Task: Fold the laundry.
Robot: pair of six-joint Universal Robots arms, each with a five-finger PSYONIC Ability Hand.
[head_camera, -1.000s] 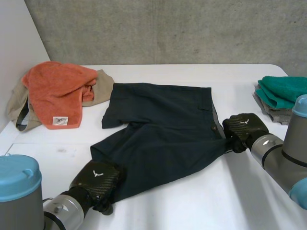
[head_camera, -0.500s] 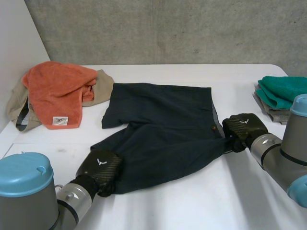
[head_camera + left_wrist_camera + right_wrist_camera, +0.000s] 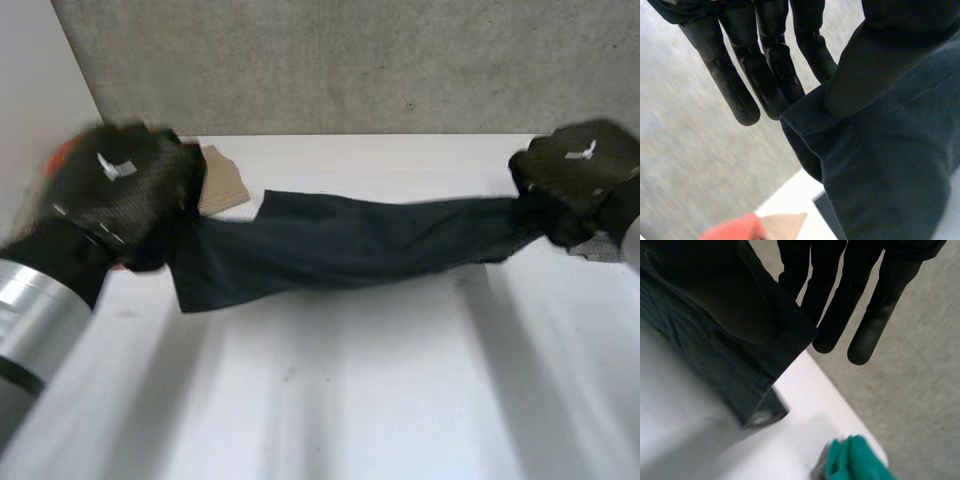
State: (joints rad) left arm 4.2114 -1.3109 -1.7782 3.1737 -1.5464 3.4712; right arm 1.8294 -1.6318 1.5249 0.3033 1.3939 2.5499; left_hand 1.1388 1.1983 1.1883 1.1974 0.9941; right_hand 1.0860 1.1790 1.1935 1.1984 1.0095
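Observation:
Dark navy shorts hang stretched between my two hands above the white table. My left hand is raised at the left and holds one end. In the left wrist view its thumb presses a hemmed edge of the shorts against its straight fingers. My right hand is raised at the right with the other end. In the right wrist view a hem of the shorts is pinched between its thumb and its straight fingers.
A beige garment lies at the back left behind my left hand, with an orange towel beside it. A teal towel sits at the table's right edge, below my right hand. A concrete wall stands behind the table.
Both hands rose from the table and moved apart, lifting the shorts off it. The left hand closed on the shorts' near-left end. The shorts now hang as a stretched band.

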